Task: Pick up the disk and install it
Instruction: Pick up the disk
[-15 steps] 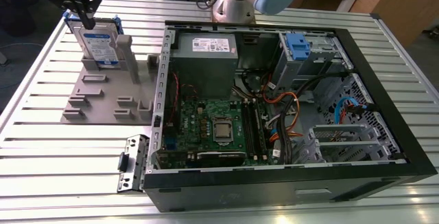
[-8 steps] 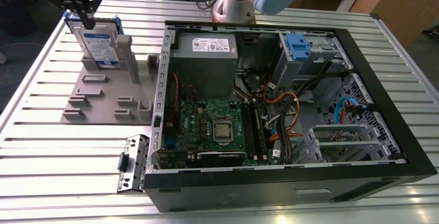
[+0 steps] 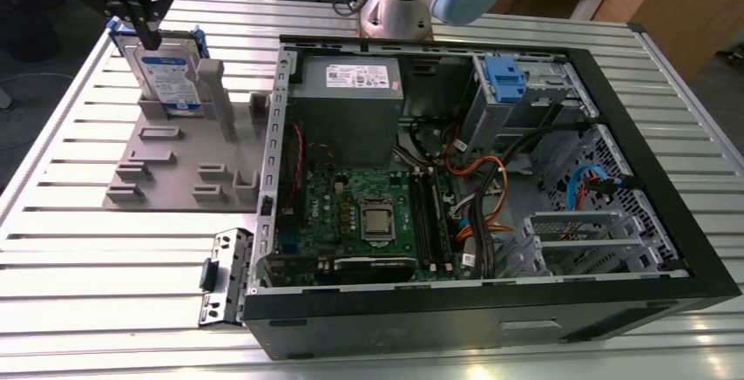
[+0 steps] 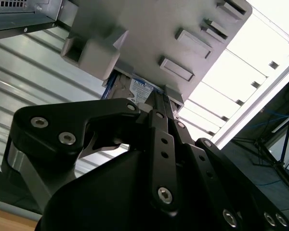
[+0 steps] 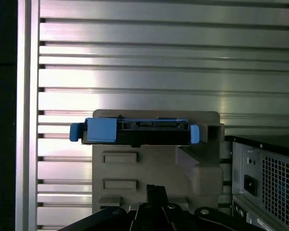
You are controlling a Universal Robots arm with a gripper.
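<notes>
The disk [image 3: 169, 75], silver with a white-and-blue label and a blue frame, stands on edge in a grey slotted holder [image 3: 163, 158] at the exterior view's far left. My gripper [image 3: 148, 38] hangs in front of its labelled face, fingers drawn together with nothing visibly between them. In the first wrist view I look down on the disk's blue-framed top edge [image 5: 135, 131], and the gripper's tip [image 5: 155, 188] stays apart from it. The second wrist view has the gripper [image 4: 156, 98] pointing at the disk's label [image 4: 140, 89] beside the holder [image 4: 149, 29].
An open computer case [image 3: 680, 223] lies to the exterior view's right of the holder, with a grey power supply [image 3: 345, 92], a motherboard [image 3: 361, 214] and a metal drive cage with a blue clip [image 3: 506, 75]. A loose bracket [image 3: 223, 275] lies on the slatted aluminium table [image 3: 93, 310].
</notes>
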